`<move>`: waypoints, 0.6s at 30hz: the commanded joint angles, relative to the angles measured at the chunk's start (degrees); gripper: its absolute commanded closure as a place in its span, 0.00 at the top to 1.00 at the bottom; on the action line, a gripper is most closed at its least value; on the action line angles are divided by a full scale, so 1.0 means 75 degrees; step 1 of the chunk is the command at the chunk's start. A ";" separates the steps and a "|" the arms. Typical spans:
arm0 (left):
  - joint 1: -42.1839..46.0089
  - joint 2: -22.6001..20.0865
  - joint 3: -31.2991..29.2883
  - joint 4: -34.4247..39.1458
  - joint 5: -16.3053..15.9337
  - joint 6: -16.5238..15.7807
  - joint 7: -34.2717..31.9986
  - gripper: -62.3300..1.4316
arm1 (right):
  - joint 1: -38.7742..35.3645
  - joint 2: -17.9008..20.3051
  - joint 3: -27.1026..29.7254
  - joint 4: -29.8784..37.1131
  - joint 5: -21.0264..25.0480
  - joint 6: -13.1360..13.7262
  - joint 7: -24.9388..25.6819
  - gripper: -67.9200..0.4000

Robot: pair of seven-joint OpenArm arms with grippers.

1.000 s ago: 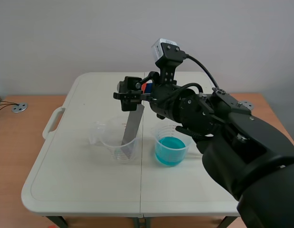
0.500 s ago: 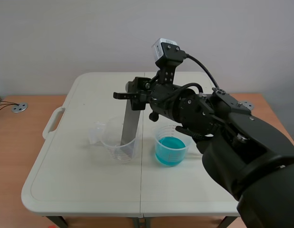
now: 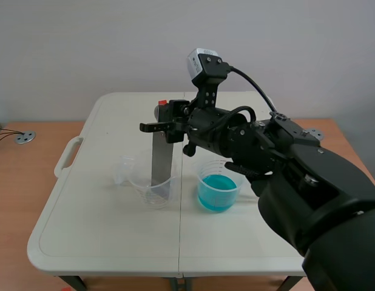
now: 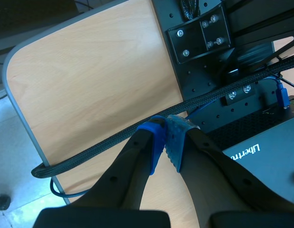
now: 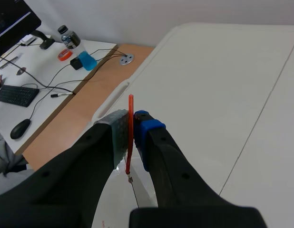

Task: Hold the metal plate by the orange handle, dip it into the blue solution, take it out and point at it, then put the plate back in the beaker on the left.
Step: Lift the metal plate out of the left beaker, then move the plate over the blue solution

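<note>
A long grey metal plate (image 3: 161, 160) stands upright in the clear beaker (image 3: 152, 183) left of the table's middle. Its thin orange handle (image 3: 162, 102) sticks up at the top. My right gripper (image 3: 167, 119) reaches in from the right and is shut on that handle. In the right wrist view the orange handle (image 5: 130, 137) is pressed between the two pads of the right gripper (image 5: 131, 124), with the plate (image 5: 140, 192) hanging below. The beaker of blue solution (image 3: 218, 185) stands to the right of the plate. My left gripper (image 4: 166, 127) is shut on nothing, away from the table.
The white folding table (image 3: 102, 230) has a carry handle (image 3: 67, 155) on its left edge. A wooden desk surface surrounds it, with a round metal disc (image 3: 24, 137) and cables at the far left. A desk with a keyboard (image 5: 17, 95) lies beyond the table's left side.
My right gripper has shut on the orange handle. The plate, which leaned in the left beaker, now stands upright, and the gripper has shifted slightly left and up.
</note>
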 commanded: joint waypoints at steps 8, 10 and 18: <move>-0.0044 0.0000 -0.0012 0.0087 -0.0017 -0.0052 0.0102 0.07 | 0.0175 -0.0020 0.0006 0.0379 -0.0268 0.0259 0.0187 0.02; -0.0044 0.0000 -0.0012 0.0087 -0.0017 -0.0070 0.0102 0.07 | 0.0175 -0.0020 0.0006 0.0469 -0.0367 0.0423 0.0184 0.02; -0.0044 0.0000 -0.0012 0.0087 -0.0017 -0.0070 0.0102 0.07 | 0.0146 -0.0017 0.0006 0.0813 -0.0565 0.0653 0.0102 0.02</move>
